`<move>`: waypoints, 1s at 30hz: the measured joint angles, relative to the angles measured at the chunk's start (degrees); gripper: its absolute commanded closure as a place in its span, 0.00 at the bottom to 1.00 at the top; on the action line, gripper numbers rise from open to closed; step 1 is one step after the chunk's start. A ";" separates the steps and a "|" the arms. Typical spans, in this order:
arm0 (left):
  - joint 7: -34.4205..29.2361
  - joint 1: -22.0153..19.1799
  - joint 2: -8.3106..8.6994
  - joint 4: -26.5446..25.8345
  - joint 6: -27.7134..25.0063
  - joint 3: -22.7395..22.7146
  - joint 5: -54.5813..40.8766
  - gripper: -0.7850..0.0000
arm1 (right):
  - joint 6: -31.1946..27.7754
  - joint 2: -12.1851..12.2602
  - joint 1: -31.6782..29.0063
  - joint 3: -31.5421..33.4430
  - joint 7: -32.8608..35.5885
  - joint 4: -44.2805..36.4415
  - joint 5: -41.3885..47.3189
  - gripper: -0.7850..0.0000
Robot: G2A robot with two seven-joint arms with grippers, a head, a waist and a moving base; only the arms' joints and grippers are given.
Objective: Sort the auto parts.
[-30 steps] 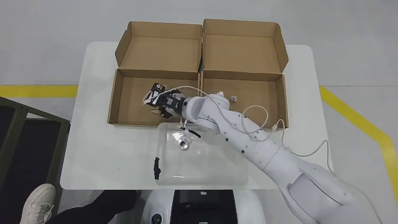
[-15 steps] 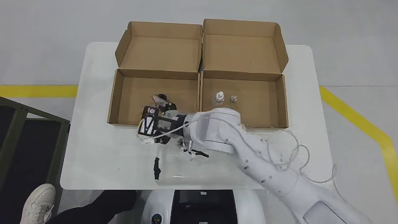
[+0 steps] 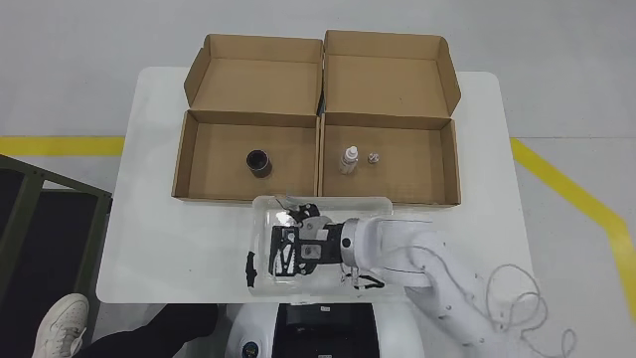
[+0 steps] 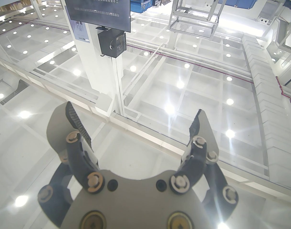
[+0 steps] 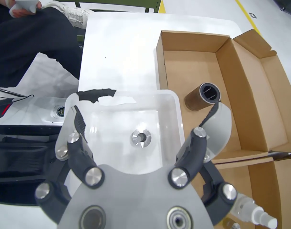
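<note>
- auto parts lay in three places: a dark cylinder [image 3: 259, 162] sat in the left cardboard box [image 3: 214, 134], and a white bottle-shaped part [image 3: 348, 159] and a small grey part [image 3: 375, 157] sat close together in the right cardboard box [image 3: 417, 164].
- a silver ring [image 5: 141, 138] with a hole through its middle lay flat on the floor of the clear plastic tray [image 5: 176, 101], apart from the tray's walls.
- the two boxes stood side by side, touching, with their lids folded back away from the robot. the tray [image 3: 378, 200] sat just in front of them on the white table [image 3: 169, 249].
- the right gripper [image 3: 288, 249] hung over the left part of the tray. its claw was wide, with nothing between the fingers.
- in the right wrist view the right gripper [image 5: 145, 110] was above the silver ring, which showed in the gap between the fingers. one fingertip overlapped the tray's rim on the side away from the boxes, the other overlapped the left box [image 5: 191, 58] just beside the dark cylinder [image 5: 202, 96].
- the dark cylinder's open round end faced that camera, and the white bottle-shaped part [image 5: 253, 212] showed at the picture's edge.
- a torn strip of black tape [image 5: 96, 94] clung to the tray's rim at the corner farthest from the boxes.
- the left gripper [image 4: 134, 107] pointed up at the ceiling, its claw wide and holding nothing.
</note>
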 measured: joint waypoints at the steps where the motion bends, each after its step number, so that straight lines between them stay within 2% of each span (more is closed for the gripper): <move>1: 0.00 0.00 0.00 0.00 0.00 0.00 0.00 0.00 | -0.70 0.27 -0.78 0.55 -0.63 -0.09 -0.60 0.00; 9: 0.00 0.00 0.00 0.00 0.00 0.00 0.00 0.00 | -3.65 1.69 -4.00 2.30 -8.30 1.70 -7.66 0.00; 15: 0.00 0.00 0.00 0.00 0.00 0.00 0.00 0.00 | -3.55 2.06 -3.93 1.21 -13.25 5.40 -12.26 0.00; 22: 0.00 0.00 0.00 0.00 0.00 0.00 0.00 0.00 | -2.14 2.19 -2.90 0.10 -15.79 8.53 -14.57 0.00; 30: 0.00 0.00 0.00 0.00 0.00 0.00 0.00 0.00 | 0.60 1.77 -0.46 -2.17 -17.14 13.24 -15.71 0.14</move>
